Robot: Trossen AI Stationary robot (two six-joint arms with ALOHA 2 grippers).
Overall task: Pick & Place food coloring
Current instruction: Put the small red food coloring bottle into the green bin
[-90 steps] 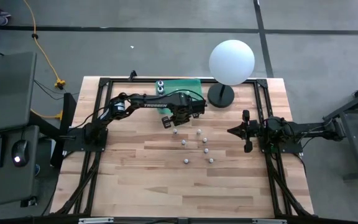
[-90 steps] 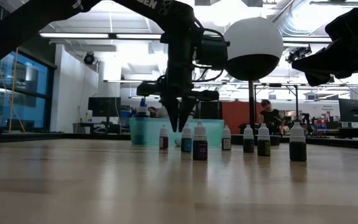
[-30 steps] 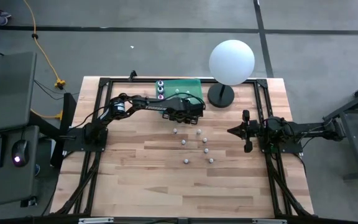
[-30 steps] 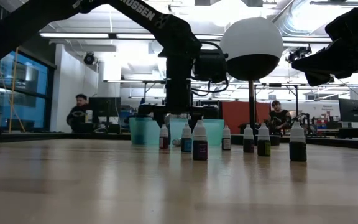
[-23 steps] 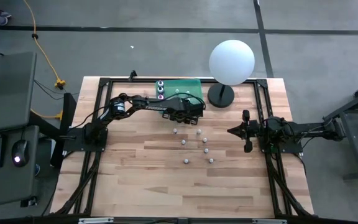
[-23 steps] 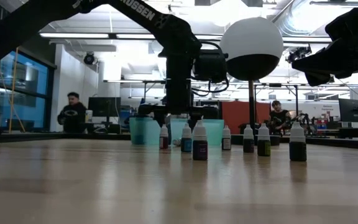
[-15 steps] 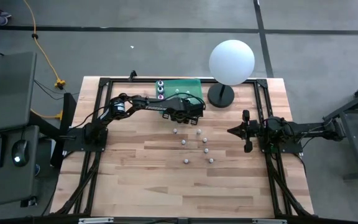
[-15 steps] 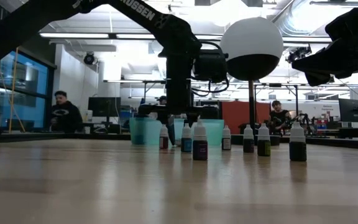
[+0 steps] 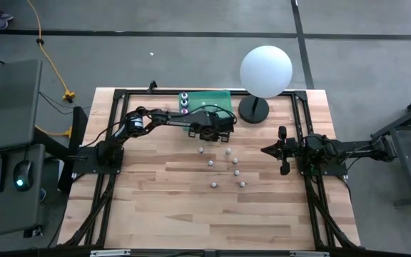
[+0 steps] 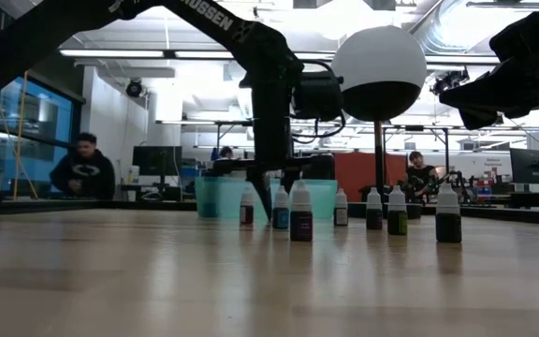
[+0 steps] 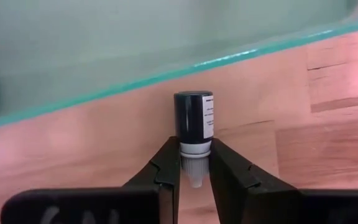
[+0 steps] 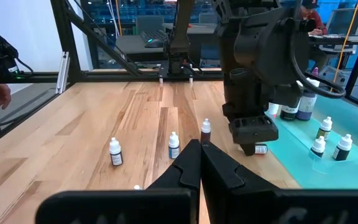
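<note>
Grey floor surrounds the wooden desk; a yellow cable trails across it. Behind, ceiling strip lights, a blue-lit window, monitors and a person.

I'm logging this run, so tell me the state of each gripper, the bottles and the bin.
Left gripper: closed on the lying bottle's cap.
Lying bottle: on its side on the table, beside the bin.
Right gripper: shut, empty, off the table.
Table bottles: upright, capped.
Bin: holds a few upright bottles.
</note>
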